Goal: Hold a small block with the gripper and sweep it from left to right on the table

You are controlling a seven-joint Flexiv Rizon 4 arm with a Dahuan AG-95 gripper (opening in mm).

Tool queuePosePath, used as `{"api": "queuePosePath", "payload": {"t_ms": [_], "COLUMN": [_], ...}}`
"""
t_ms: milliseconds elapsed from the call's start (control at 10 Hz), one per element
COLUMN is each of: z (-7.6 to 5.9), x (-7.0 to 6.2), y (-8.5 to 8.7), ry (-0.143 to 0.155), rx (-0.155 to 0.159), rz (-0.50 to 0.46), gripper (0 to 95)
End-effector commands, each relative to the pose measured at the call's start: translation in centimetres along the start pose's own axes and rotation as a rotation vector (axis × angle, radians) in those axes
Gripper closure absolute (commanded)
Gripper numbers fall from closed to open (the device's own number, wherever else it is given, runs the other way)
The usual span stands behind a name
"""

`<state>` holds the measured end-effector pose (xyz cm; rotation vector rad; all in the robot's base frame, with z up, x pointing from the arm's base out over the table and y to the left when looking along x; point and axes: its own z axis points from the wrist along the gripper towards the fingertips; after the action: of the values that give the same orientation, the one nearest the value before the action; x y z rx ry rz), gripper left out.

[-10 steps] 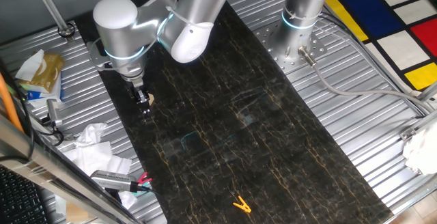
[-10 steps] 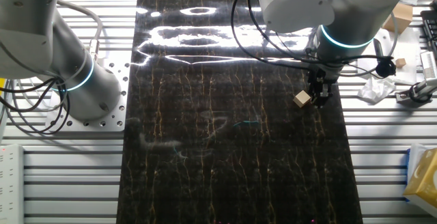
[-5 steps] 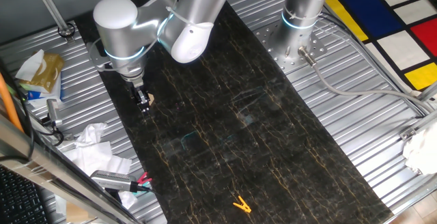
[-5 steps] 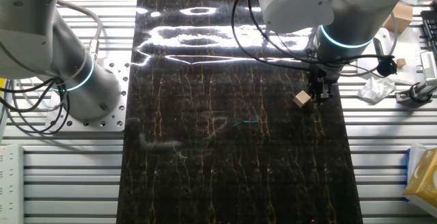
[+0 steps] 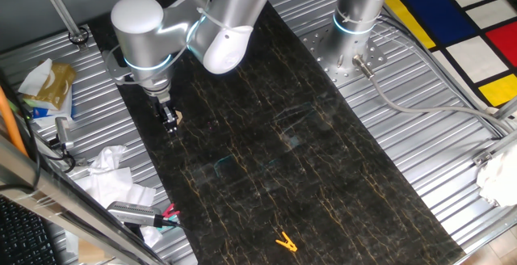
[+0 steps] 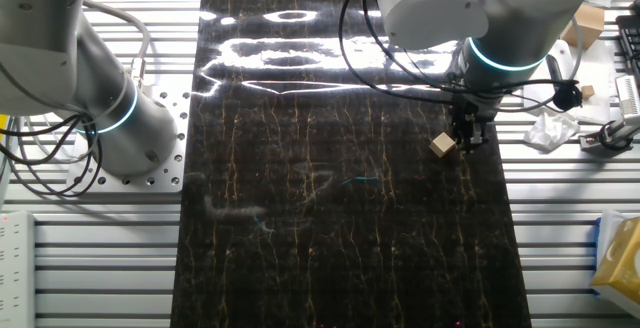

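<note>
Claw (image 6: 468, 144) just beside small block (image 6: 443, 146), clamping undeterminable; block half-hidden behind claw (image 5: 170, 124) in one fixed view.

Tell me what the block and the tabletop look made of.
The block: likely bare wood, pale tan and matte, with no glare on its faces. The table: black, marble-look with thin gold veins, glossy since it mirrors the overhead lights; whether real stone or a printed laminate can't be told.

Glossy veined black table (image 6: 330, 228), pale wooden small block (image 6: 443, 145), ribbed metal frame (image 5: 420, 128)
</note>
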<state>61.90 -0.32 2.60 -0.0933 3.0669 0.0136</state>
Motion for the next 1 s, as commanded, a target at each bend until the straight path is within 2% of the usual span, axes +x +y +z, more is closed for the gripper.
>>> {"api": "queuePosePath", "payload": {"t_ms": [100,1000], "z": [0.02,0.02], "x": [-0.03,-0.03], "y": [0.01,0.01], "ry": [-0.001,-0.008], "rx": [0.000,-0.002], "rz": [0.003,-0.005], "gripper": [57.0,57.0]}}
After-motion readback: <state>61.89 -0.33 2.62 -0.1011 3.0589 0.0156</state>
